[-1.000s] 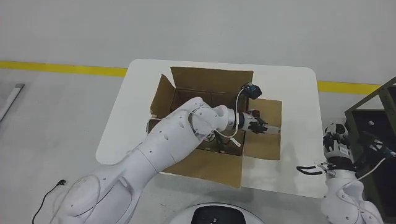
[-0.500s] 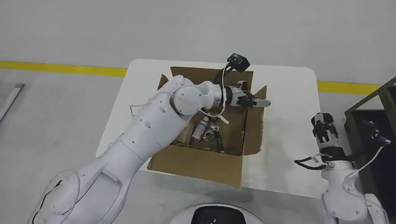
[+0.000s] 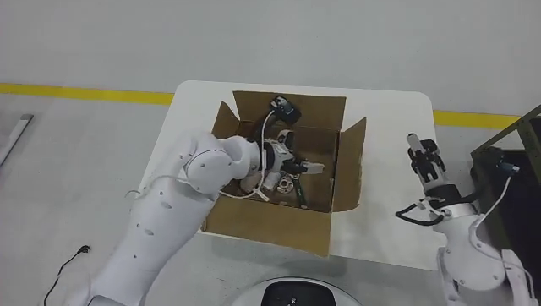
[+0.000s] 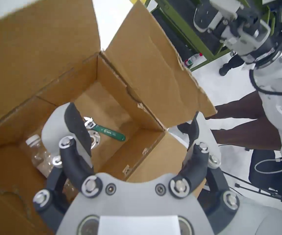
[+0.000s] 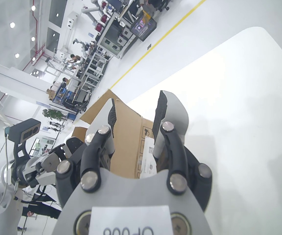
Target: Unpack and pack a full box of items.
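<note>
Unpacking looks barely begun: cardboard box (image 3: 270, 226) at mid-surface, flaps up, holds wrench (image 4: 106, 131) and plastic bottle (image 4: 39, 152); left pincer (image 3: 311, 168) open, empty, over its interior; right pincer (image 3: 420, 147) open, empty, near the right edge.

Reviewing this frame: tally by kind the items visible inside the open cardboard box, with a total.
clear plastic bottle: 1
green-handled adjustable wrench: 1
round metal part: 1
Total: 3 that show; more may lie hidden.
</note>
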### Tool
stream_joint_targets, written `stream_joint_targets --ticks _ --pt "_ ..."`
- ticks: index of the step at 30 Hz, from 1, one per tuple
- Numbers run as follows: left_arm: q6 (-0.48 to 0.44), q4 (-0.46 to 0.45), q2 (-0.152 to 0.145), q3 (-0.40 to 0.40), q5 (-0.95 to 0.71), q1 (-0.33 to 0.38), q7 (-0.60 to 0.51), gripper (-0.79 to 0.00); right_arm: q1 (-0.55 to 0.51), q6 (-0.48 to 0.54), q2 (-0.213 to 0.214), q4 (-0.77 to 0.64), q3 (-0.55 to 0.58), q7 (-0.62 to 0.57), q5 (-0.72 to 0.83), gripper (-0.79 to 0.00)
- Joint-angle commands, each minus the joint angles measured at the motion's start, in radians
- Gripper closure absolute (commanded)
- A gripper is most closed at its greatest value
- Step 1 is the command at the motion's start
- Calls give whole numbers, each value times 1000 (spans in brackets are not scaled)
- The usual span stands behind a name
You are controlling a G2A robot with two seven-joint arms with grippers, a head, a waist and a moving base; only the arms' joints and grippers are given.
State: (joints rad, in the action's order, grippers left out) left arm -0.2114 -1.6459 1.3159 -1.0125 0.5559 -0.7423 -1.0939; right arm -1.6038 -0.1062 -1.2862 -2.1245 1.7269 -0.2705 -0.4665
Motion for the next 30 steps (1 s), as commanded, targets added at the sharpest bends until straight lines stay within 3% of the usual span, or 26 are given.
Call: stream_joint_targets --ticks 1,4,6,10,16,20,21,22,23,25,26,27,28,30 --pt "1 -18 -8 -18 -2 -27 -36 -785 6 8 2 -1 -11 -10 -22 -409" --pt "25 -20 -18 -28 18 -54 -87 -785 16 14 2 -1 -28 -20 -21 -505" --pt "42 -12 -22 -19 56 -58 -114 -785 21 32 2 3 -43 -28 -23 -705" --pt "104 28 -20 11 95 -40 -148 -785 35 38 3 11 -76 -57 -26 -693" --pt "140 123 -7 77 110 11 -167 -785 61 26 11 0 -125 -161 -104 -739" --pt "141 138 -5 87 117 19 -160 -785 79 4 19 4 -145 -244 -217 -628" --pt "141 138 -5 87 117 19 -160 -785 81 0 19 6 -151 -252 -223 -511" --pt "141 138 -5 87 117 19 -160 -785 83 -2 20 10 -152 -255 -230 -465" --pt "141 138 -5 87 117 19 -160 -785 82 -4 21 15 -153 -262 -245 -363" --pt "141 138 -5 87 117 19 -160 -785 78 -11 23 21 -152 -269 -259 -271" --pt "141 138 -5 87 117 19 -160 -785 75 -16 23 23 -151 -270 -255 -139" --pt "141 138 -5 87 117 19 -160 -785 72 -22 23 26 -148 -272 -252 -114" --pt "141 138 -5 87 117 19 -160 -785 68 -27 23 30 -144 -272 -248 0" --pt "141 138 -5 87 117 19 -160 -785 63 -34 23 34 -137 -274 -230 0"
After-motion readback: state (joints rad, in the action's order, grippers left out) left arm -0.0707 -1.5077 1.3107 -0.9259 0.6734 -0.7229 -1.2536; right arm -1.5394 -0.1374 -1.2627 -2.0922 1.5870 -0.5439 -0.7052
